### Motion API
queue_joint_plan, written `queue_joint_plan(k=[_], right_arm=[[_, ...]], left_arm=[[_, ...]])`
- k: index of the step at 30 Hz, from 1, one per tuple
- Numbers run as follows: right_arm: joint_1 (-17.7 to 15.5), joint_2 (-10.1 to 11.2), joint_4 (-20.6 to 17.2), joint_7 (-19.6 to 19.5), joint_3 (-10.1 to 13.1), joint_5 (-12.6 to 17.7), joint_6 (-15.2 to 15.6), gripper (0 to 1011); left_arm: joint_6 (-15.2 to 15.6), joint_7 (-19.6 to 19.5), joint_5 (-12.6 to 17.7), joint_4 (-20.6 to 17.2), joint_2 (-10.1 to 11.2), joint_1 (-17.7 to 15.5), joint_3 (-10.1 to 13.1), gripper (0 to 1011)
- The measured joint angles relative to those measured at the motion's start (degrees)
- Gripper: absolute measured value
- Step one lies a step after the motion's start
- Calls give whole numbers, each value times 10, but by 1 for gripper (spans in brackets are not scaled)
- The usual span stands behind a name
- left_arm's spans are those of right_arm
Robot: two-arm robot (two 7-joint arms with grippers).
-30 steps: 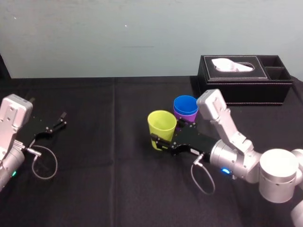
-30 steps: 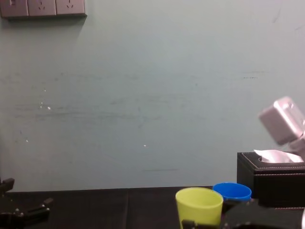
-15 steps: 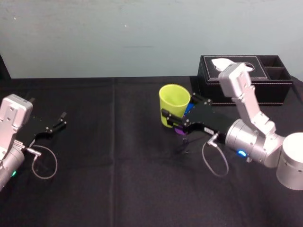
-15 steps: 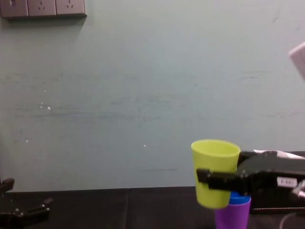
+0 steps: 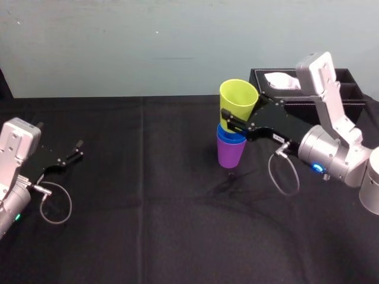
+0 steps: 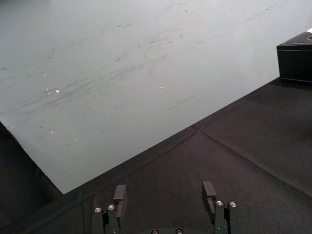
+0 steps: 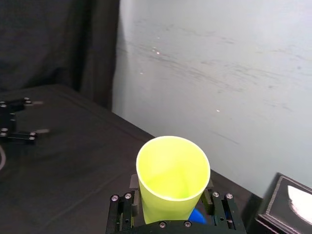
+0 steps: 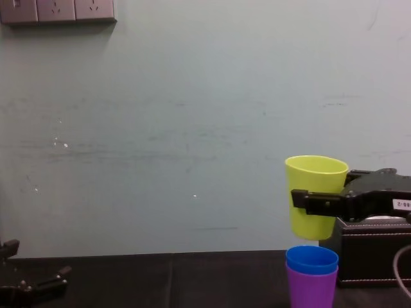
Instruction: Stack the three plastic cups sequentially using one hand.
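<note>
I count one yellow-green cup (image 5: 238,99), one blue cup (image 5: 228,137), one purple cup (image 5: 230,155); black bench (image 5: 148,207), black tissue box (image 5: 353,89), pale grey-green wall (image 5: 118,47).

No legible text; small white label (image 8: 401,204) on right hand (image 8: 313,197) too small to read.

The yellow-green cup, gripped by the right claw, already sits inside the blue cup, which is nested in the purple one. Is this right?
No: the yellow-green cup, gripped by the right claw, hangs above the blue cup with a gap between, as the chest view shows. The blue cup is nested in the purple cup. The left claw lies idle, far left.
</note>
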Motion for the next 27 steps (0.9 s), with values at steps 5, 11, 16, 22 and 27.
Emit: queue_joint_plan(k=[5,11,16,22,27], right_arm=[[16,-4,29,-1,2,-2,0,734],[36,-11,69,-1,1,-7,-3,733],[45,-16,88,0,-1,-10,-7,734],[51,-22,104,2,-6,-14,-8,733],[53,-26,108,3,-9,-18,-9,734]], left_arm=[[0,0,0,0,0,0,0,1010],[0,0,0,0,0,0,0,1010],[0,0,0,0,0,0,0,1010],[0,0,0,0,0,0,0,1010],[0,0,0,0,0,0,0,1010]])
